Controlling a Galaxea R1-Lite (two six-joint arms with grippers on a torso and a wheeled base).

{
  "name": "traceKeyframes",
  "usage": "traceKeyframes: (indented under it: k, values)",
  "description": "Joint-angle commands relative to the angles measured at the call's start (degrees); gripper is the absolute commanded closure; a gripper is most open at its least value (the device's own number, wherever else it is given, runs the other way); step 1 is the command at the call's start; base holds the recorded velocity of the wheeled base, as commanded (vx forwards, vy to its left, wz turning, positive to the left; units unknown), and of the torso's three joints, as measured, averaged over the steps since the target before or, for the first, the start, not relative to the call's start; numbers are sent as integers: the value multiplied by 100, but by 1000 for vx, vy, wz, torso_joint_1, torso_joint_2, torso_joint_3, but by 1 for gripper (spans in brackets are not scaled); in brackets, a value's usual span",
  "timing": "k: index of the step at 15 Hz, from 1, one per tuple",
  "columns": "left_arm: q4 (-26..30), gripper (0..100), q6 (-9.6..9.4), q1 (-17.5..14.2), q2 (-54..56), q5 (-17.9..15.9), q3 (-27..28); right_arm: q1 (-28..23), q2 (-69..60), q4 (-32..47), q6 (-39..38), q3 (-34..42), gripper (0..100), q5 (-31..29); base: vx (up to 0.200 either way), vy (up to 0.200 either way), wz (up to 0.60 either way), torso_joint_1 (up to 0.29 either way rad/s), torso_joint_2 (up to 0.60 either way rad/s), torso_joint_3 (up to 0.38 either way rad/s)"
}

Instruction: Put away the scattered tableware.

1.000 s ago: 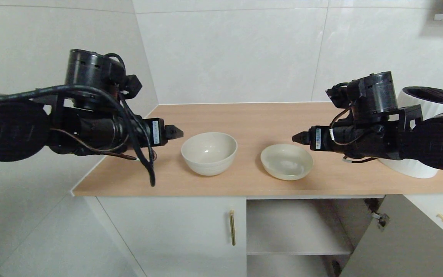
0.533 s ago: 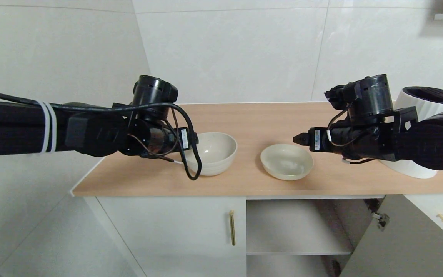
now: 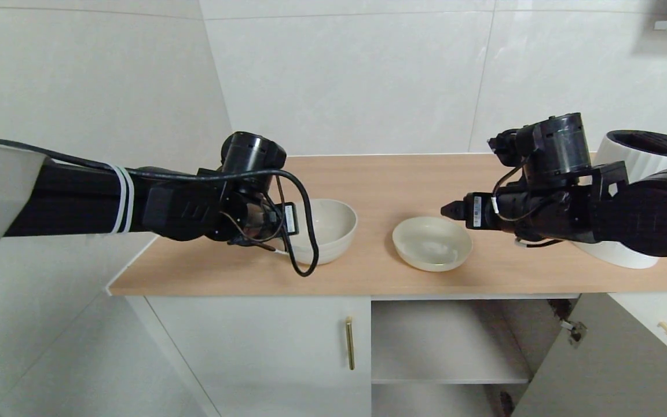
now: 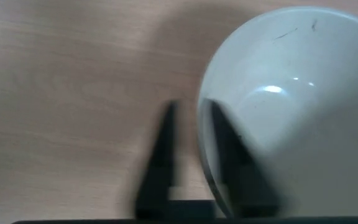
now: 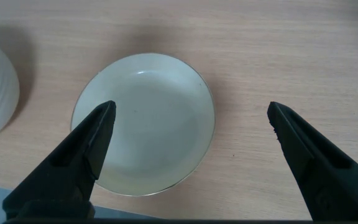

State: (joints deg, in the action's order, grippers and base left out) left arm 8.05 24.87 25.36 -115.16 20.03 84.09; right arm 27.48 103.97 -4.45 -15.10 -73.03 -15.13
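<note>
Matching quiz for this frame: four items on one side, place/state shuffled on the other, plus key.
Items
1. deep bowl
2. shallow dish
3. left gripper
4. right gripper

Place or state
A. open wide, touching nothing, close to the dish
B. open, one finger inside the bowl and one outside, astride its rim
C. on the counter, nearer the corner wall
D. on the counter, above the open cupboard

Pairs: 1-C, 2-D, 3-B, 4-A
</note>
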Motion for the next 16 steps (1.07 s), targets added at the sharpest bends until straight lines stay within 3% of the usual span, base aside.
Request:
traceKeyframes:
  k: [1, 7, 8, 10, 16]
  values:
    - [4, 100, 0, 13, -15, 1, 2, 3, 9, -3, 7, -9, 0, 1, 0, 0, 0, 0, 0, 0]
    - [4, 100, 106, 31, 1154, -87, -279, -6, 237, 524, 43, -220, 0, -16, 0, 0, 0, 0, 0, 0]
    - [4, 100, 106, 31, 1690, -228, -464, -32, 369, 1122, 25, -484, 0, -139, 0, 0, 0, 0, 0, 0]
    - [4, 100, 106, 22, 2015, -280, -560, -50, 484, 1544, 7, -686, 0, -236, 0, 0, 0, 0, 0, 0]
    - [4, 100, 97, 22, 2095, -280, -631, -208, 967, 1544, -142, -932, 0, -236, 0, 0, 0, 0, 0, 0]
